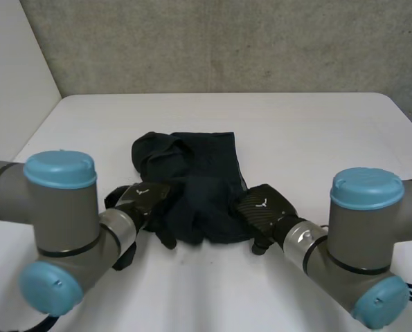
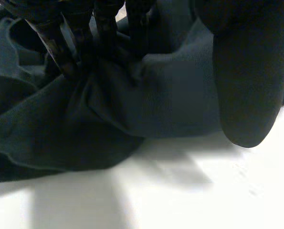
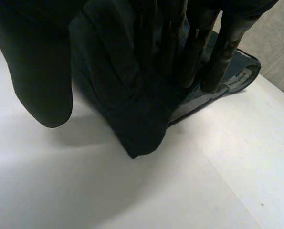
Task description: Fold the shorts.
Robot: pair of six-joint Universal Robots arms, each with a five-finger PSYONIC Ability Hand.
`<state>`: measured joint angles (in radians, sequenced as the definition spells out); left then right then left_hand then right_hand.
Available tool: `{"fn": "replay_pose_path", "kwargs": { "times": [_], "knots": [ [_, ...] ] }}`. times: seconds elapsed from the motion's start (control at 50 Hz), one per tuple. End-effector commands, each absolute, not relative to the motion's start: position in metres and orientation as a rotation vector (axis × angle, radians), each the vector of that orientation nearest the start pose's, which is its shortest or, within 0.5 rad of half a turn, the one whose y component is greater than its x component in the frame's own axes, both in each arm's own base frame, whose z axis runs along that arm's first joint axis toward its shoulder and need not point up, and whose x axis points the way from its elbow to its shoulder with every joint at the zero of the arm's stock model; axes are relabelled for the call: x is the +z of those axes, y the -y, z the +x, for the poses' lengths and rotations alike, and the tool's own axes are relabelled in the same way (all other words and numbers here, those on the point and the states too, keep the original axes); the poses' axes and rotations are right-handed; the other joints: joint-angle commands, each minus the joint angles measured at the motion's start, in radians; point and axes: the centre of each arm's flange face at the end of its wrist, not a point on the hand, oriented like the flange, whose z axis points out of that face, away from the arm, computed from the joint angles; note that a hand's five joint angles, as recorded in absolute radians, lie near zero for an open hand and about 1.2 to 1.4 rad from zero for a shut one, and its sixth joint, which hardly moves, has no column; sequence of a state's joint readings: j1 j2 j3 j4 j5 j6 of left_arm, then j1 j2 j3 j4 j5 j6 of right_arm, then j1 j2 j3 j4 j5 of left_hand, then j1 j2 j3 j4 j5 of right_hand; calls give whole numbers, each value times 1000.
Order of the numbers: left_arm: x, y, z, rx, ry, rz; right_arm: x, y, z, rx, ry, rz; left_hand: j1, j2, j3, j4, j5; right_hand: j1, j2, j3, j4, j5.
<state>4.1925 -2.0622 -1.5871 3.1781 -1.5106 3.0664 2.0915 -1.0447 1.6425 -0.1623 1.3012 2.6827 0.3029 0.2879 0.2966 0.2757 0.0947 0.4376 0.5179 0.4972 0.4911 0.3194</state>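
The dark navy shorts (image 1: pixel 204 173) lie bunched in a heap at the middle of the white table (image 1: pixel 309 131). My left hand (image 1: pixel 142 199) rests on the heap's near left edge. In the left wrist view its straight fingers (image 2: pixel 56 45) press down into the folds of the shorts (image 2: pixel 175 95), and the thumb (image 2: pixel 247 90) hangs apart over the table. My right hand (image 1: pixel 262 207) is at the near right edge. There its fingers (image 3: pixel 218 52) lie straight on the shorts (image 3: pixel 132 109), near a hem with a small label, and its thumb (image 3: pixel 41 71) stands free of the cloth.
The table's left edge (image 1: pixel 32 138) runs close to a white wall, and a grey wall (image 1: pixel 226 41) stands behind the far edge. Bare tabletop lies in front of the shorts between my arms.
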Motion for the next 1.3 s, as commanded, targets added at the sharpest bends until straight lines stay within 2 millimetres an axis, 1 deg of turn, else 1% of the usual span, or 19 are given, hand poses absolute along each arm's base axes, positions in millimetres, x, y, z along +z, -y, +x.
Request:
{"fn": "replay_pose_path", "kwargs": {
  "times": [0.02,0.12,0.2,0.28,0.34,0.44,0.52,0.6,0.68,0.84,0.92,0.98,1.04,1.06,1.1,1.16,1.22,1.24,1.3],
  "knots": [
    [137,248,-307,-1777,-2896,692,124,236,314,-1645,-2062,-1301,-7,8,-1,20,26,366,286,306,313,310],
    [132,253,-314,-1766,-2912,701,128,243,317,-1687,-2043,-1254,200,215,207,228,234,958,878,899,905,902],
    [138,249,-325,-1807,-2920,716,142,245,315,-1710,-2042,-1189,1092,1107,1098,1119,1125,959,878,899,905,902],
    [158,248,-324,-1858,-2883,735,175,242,312,-1786,-1988,-1149,1093,1108,1100,1121,1127,959,878,899,905,902],
    [189,241,-315,-1879,-2851,758,198,239,309,-1838,-1954,-1149,1093,1108,1100,1121,1127,959,878,899,905,902],
    [228,229,-291,-1782,-2802,821,247,226,297,-1878,-1943,-1251,1093,1108,1100,1121,1127,959,878,899,905,902],
    [247,213,-275,-1649,-2752,941,264,212,291,-1847,-1964,-1402,1093,1108,1100,1121,1127,959,878,899,905,902],
    [247,202,-268,-1507,-2698,1086,265,203,288,-1771,-1998,-1548,1093,1108,1100,1121,1127,959,878,899,905,902],
    [241,209,-258,-1430,-2686,1096,255,199,287,-1690,-2023,-1629,1093,1108,1100,1121,1127,959,878,899,905,902],
    [205,232,-259,-1280,-2790,1103,209,202,302,-1500,-2088,-1702,1093,1108,1100,1121,1127,959,878,899,905,902],
    [199,257,-262,-1301,-2783,1062,197,219,309,-1515,-2143,-1700,1093,1108,1100,1121,1127,959,878,899,905,902],
    [207,279,-273,-1412,-2728,1062,212,242,320,-1703,-2117,-1640,1093,1108,1100,1121,1127,959,878,899,905,902],
    [240,308,-282,-1650,-2599,1013,239,263,329,-1951,-2031,-1542,1093,1108,1100,1121,1127,959,878,899,905,902],
    [251,314,-285,-1725,-2554,994,263,275,335,-2138,-1939,-1448,1093,1108,1100,1121,1127,959,878,899,905,902],
    [295,330,-292,-2001,-2377,935,289,285,340,-2326,-1825,-1332,1093,1108,1100,1121,1127,959,878,899,905,902],
    [349,341,-301,-2352,-2093,856,347,291,342,-2646,-1534,-1078,1093,1108,1100,1121,1127,959,878,899,905,902],
    [379,341,-303,-2539,-1903,806,389,286,339,-2837,-1282,-864,1093,1108,1100,1121,1127,959,878,899,905,902],
    [400,336,-302,-2641,-1787,777,394,284,339,-2857,-1250,-838,1093,1108,1100,1121,1127,959,878,899,905,902],
    [418,328,-296,-2719,-1686,749,391,281,337,-2842,-1271,-856,1093,1108,1100,1121,1127,959,878,899,905,902]
  ]
}}
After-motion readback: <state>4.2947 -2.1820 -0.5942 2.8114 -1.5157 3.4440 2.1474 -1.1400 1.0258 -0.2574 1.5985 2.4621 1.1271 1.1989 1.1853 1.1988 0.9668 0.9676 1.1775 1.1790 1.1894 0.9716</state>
